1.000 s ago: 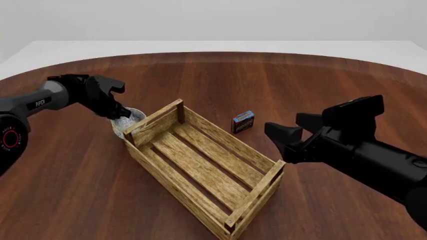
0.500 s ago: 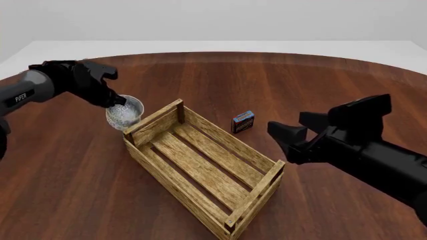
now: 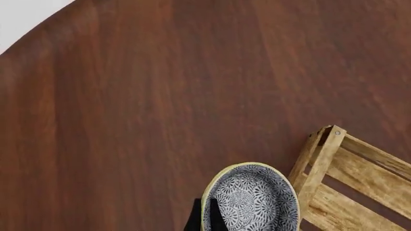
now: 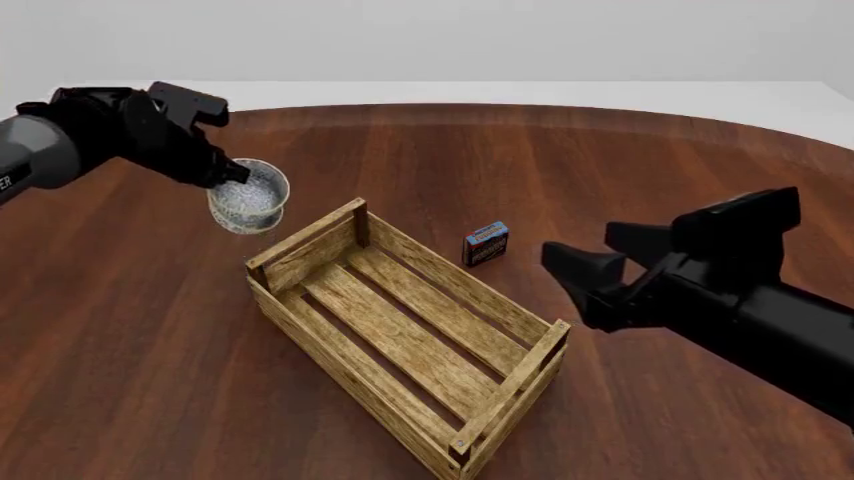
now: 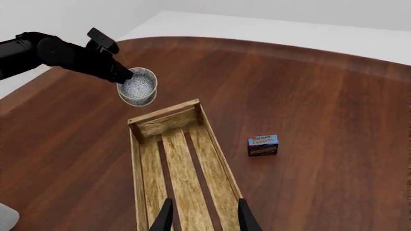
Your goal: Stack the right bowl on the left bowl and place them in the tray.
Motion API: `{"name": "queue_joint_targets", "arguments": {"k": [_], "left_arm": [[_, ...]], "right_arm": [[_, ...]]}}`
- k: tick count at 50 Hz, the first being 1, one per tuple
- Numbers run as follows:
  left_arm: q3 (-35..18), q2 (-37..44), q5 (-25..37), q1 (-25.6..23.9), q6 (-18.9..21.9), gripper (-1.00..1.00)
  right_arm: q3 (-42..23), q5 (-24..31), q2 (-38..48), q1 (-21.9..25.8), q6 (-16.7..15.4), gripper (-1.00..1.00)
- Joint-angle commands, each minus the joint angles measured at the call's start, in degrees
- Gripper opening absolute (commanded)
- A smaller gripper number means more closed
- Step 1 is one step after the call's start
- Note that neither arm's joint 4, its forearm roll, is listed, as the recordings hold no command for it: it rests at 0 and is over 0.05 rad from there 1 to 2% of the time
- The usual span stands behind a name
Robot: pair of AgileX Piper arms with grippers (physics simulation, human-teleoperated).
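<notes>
A grey patterned bowl (image 4: 250,198) with a pale yellow rim hangs tilted in the air, just beyond the far left corner of the tray (image 4: 310,246). My left gripper (image 4: 231,172) is shut on its rim. In the left wrist view the bowl (image 3: 251,199) shows beside a tray corner post (image 3: 324,154), with one finger (image 3: 212,217) inside the rim. I cannot tell whether a second bowl is nested in it. The light-wood tray holds nothing. My right gripper (image 4: 583,258) is open and empty, to the right of the tray. In the right wrist view its fingers (image 5: 165,215) hover over the tray's near end (image 5: 168,118).
A small dark box (image 4: 487,243) with a blue top stands on the table right of the tray's far end; it also shows in the right wrist view (image 5: 263,145). The round brown table's rim (image 4: 534,108) curves along the back.
My left gripper has lifted the bowl up and to the left, from the table beside the tray's corner into the air. The right arm has drifted slightly to the right.
</notes>
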Motion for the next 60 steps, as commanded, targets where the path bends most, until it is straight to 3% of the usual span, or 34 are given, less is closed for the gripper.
{"name": "queue_joint_targets", "arguments": {"k": [1,22,40,60], "left_arm": [[-0.4,-3.9,1.6,-2.9,-5.5,-1.00],[2.1,-7.1,1.7,-10.1,-7.1,-1.00],[5.2,-7.3,1.7,-18.2,-11.1,-1.00],[8.1,-6.1,-0.1,-22.3,-12.9,-1.00]], "right_arm": [[0.0,0.6,-1.0,0.2,-0.1,1.00],[0.0,0.6,-1.0,0.4,0.0,1.00],[0.0,0.8,-1.3,0.3,0.0,1.00],[0.0,1.0,-1.5,0.3,-0.2,1.00]]}}
